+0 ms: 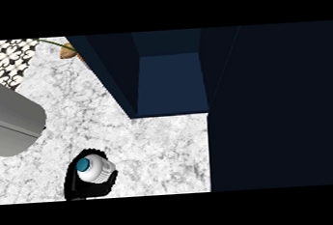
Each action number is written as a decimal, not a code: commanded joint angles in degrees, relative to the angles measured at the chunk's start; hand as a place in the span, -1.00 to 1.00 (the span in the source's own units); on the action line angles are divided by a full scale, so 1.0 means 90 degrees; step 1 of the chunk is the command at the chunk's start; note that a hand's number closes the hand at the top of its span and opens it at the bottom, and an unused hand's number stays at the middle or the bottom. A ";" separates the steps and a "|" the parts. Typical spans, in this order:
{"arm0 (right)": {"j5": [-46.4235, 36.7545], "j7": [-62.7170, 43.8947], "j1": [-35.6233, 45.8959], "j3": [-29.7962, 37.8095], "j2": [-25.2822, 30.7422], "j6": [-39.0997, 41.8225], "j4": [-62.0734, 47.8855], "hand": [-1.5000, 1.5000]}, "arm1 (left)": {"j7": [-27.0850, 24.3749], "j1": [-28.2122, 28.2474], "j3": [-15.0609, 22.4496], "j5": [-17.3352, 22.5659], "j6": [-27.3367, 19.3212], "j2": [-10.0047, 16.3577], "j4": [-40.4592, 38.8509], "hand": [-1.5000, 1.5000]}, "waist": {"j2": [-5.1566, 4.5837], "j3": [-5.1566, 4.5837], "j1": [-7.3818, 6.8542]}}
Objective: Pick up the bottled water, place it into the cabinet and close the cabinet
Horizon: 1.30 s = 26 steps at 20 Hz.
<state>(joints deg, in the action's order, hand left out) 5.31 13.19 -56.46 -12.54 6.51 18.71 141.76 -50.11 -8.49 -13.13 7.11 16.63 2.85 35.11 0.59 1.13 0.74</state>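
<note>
The bottled water [94, 169] is seen from above as a white ribbed body with a blue cap. It stands upright on the marble counter [157, 149] at the lower left. My left hand [85, 184] is curled round it from below and behind. The dark blue cabinet [171, 80] stands open at the top middle, its inside bare and shadowed. Its door [276, 107] is swung wide and fills the right side of the view. The bottle sits well short of the cabinet's opening, down and to the left. My right hand does not show.
A large grey rounded object [9, 119] juts in from the left edge. A brown item with a green stem [68, 51] lies by the cabinet's left wall. Patterned tiles [5, 59] show at the top left.
</note>
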 commanded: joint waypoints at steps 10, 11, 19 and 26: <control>0.0290 -0.0507 -0.0419 -0.0118 0.0090 0.0032 0.1016 -1.00 | 0.0269 -0.0359 0.1635 0.1622 -0.0790 -0.0312 0.0486 1.00 | -0.0039 -0.0131 0.0023; 0.0596 -0.0293 -0.0370 0.0198 0.0135 0.0111 0.0792 -1.00 | 0.0509 -0.0361 0.1630 0.1678 -0.0656 -0.0313 0.0647 1.00 | -0.0039 -0.0126 0.0010; 0.0595 -0.0147 -0.0359 0.0291 0.0163 0.0239 0.0581 -1.00 | 0.1959 -0.0813 0.2534 0.2212 -0.2255 -0.0316 0.2250 1.00 | -0.0042 -0.0123 0.0005; 0.0414 -0.0340 -0.0036 0.0045 -0.0026 0.0095 0.0549 -1.00 | 0.2343 -0.1462 0.3843 0.2125 -0.4168 -0.0316 0.2890 1.00 | -0.0061 -0.0128 0.0033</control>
<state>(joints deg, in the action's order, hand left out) 5.79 13.27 -56.84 -11.52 6.20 19.74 141.63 -31.61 -16.90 17.58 25.48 -13.80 0.02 60.02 0.18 0.03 0.73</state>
